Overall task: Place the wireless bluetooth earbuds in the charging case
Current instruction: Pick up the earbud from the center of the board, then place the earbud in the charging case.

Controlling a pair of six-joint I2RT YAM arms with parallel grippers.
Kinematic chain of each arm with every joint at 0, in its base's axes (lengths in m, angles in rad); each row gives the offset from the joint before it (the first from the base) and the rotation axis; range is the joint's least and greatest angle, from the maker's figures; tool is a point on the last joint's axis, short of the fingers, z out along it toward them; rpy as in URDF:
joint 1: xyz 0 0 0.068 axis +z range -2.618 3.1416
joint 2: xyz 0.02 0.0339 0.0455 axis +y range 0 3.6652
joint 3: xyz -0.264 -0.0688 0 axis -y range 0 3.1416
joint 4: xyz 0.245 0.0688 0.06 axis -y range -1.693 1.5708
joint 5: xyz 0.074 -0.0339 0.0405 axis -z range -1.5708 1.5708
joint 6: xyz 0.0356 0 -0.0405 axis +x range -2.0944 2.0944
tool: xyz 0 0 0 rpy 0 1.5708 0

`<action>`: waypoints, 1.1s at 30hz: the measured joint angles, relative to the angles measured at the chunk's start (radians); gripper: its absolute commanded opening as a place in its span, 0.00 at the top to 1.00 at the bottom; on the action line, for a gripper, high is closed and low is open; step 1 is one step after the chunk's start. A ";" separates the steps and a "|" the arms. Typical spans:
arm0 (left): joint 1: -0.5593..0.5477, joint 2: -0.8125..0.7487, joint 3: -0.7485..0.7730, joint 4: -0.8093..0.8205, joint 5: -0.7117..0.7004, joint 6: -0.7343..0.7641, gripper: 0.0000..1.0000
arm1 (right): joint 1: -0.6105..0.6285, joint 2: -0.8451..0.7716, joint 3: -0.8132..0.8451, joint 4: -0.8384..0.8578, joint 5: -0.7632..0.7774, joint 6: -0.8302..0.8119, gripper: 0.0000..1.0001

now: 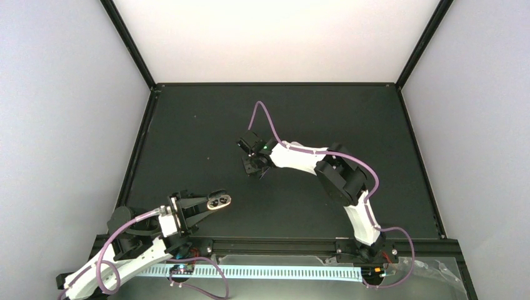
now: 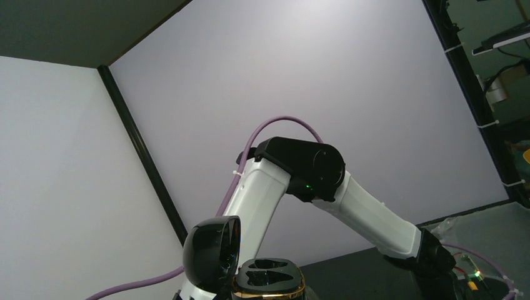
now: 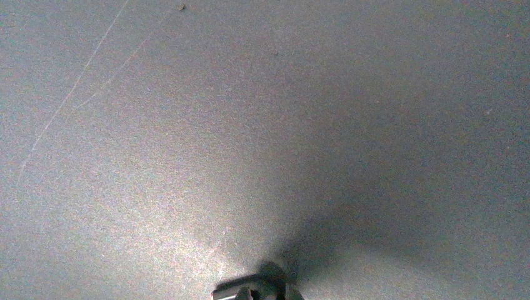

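Note:
My left gripper (image 1: 214, 201) is shut on the charging case (image 1: 219, 200), which it holds well above the table's near-left part. The case is open. In the left wrist view its glossy lid (image 2: 212, 253) stands up on the left, and the base (image 2: 270, 276) shows two dark, empty sockets. Over the middle of the table my right gripper (image 1: 253, 165) points straight down at the surface. In the right wrist view its fingertips (image 3: 245, 292) sit close together at the bottom edge. A small dark rounded earbud (image 3: 272, 279) is pinched between them, blurred and mostly hidden.
The dark table mat (image 1: 187, 144) is bordered by a black frame, with white walls behind and to the sides. The right arm's elbow (image 2: 306, 165) fills the middle of the left wrist view. Faint scratches (image 3: 75, 87) mark the mat under the right gripper.

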 measured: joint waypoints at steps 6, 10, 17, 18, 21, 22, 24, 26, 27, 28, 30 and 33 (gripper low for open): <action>0.000 0.000 0.000 0.000 0.000 0.000 0.98 | 0.000 -0.064 -0.094 0.035 0.017 -0.003 0.99; 0.000 0.000 -0.005 0.001 -0.001 0.000 0.98 | 0.000 -0.194 -0.215 0.041 0.050 -0.016 0.99; 0.000 0.000 -0.040 0.025 -0.008 0.000 0.98 | 0.000 -0.533 -0.425 0.087 0.109 -0.054 0.99; 0.000 0.000 -0.047 0.037 -0.009 0.000 0.98 | 0.000 -0.593 -0.460 0.090 0.115 -0.062 0.99; 0.000 0.000 -0.066 0.075 -0.013 -0.001 0.98 | 0.000 -0.748 -0.541 0.092 0.126 -0.092 0.99; 0.000 0.000 -0.072 0.093 -0.014 -0.002 0.99 | 0.000 -0.797 -0.561 0.089 0.128 -0.105 0.99; 0.000 0.005 -0.080 0.128 -0.019 -0.007 0.98 | 0.000 -0.926 -0.603 0.080 0.133 -0.139 0.99; 0.000 0.035 -0.084 0.187 -0.022 -0.014 0.98 | 0.001 -1.052 -0.619 0.065 0.143 -0.179 0.99; 0.000 0.066 -0.085 0.222 -0.025 -0.019 0.98 | 0.001 -1.121 -0.618 0.058 0.151 -0.201 0.99; 0.000 0.099 -0.087 0.255 -0.027 -0.024 0.98 | 0.002 -1.188 -0.610 0.047 0.160 -0.223 0.99; 0.000 0.169 -0.095 0.324 -0.033 -0.036 0.98 | 0.003 -1.268 -0.579 0.020 0.180 -0.264 0.99; 0.000 0.300 -0.105 0.444 -0.046 -0.051 0.98 | 0.006 -1.328 -0.511 -0.027 0.212 -0.322 0.99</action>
